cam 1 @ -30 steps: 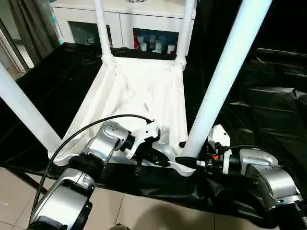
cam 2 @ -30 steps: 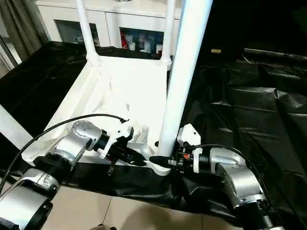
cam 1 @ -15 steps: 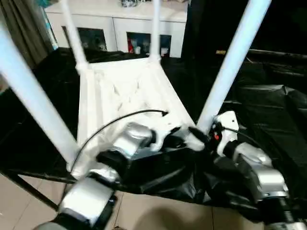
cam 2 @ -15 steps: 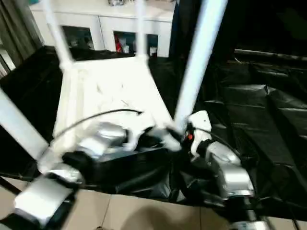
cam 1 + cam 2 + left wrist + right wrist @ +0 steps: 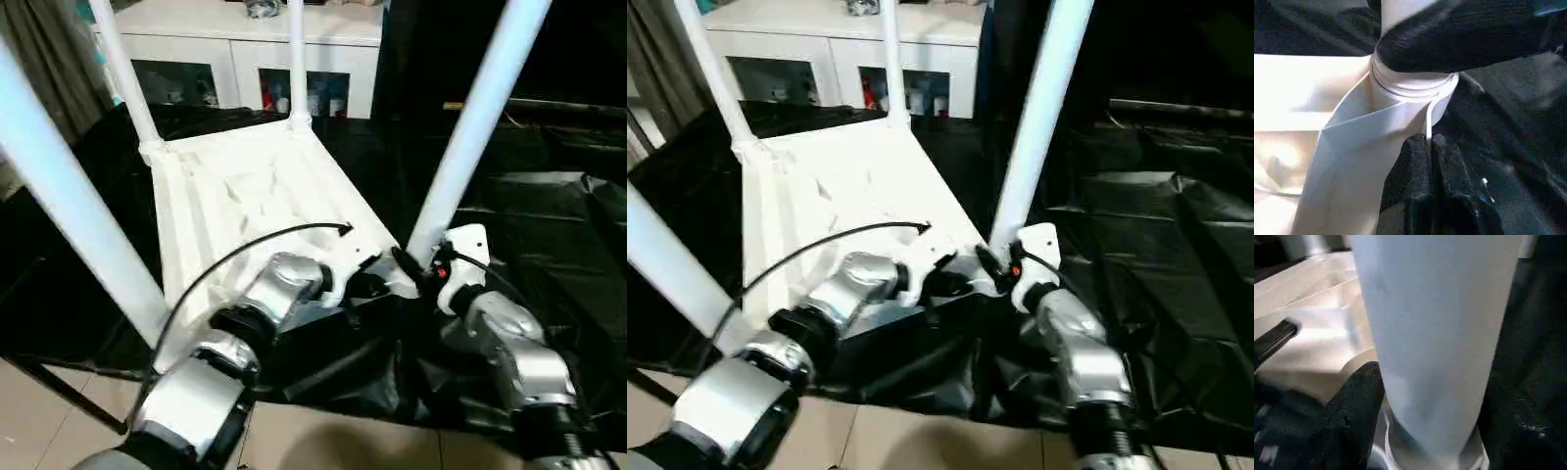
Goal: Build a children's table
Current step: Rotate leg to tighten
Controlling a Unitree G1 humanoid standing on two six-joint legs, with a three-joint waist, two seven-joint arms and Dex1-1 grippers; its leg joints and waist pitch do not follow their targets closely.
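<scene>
The children's table lies upside down on a black sheet, its ribbed white top [image 5: 245, 186] facing up and four legs standing. My left gripper [image 5: 377, 284] is shut on the thin rim of the top [image 5: 1426, 128], right beside the near right corner socket [image 5: 1410, 88]. My right gripper [image 5: 411, 264] is shut on the base of the near right leg [image 5: 470, 127], one finger [image 5: 1354, 421] on each side of it. The near left leg [image 5: 69, 196] rises beside my left forearm. Two far legs [image 5: 122, 59] [image 5: 296, 49] stand at the back.
A white cabinet [image 5: 245, 39] with glass doors stands behind the table. Crumpled black sheet [image 5: 549, 215] covers the surface to the right and around the table. Tiled floor [image 5: 49, 431] shows below the front edge.
The table's near right corner has moved away from me with both grippers, and its far end has swung left. The view has shifted as well.
</scene>
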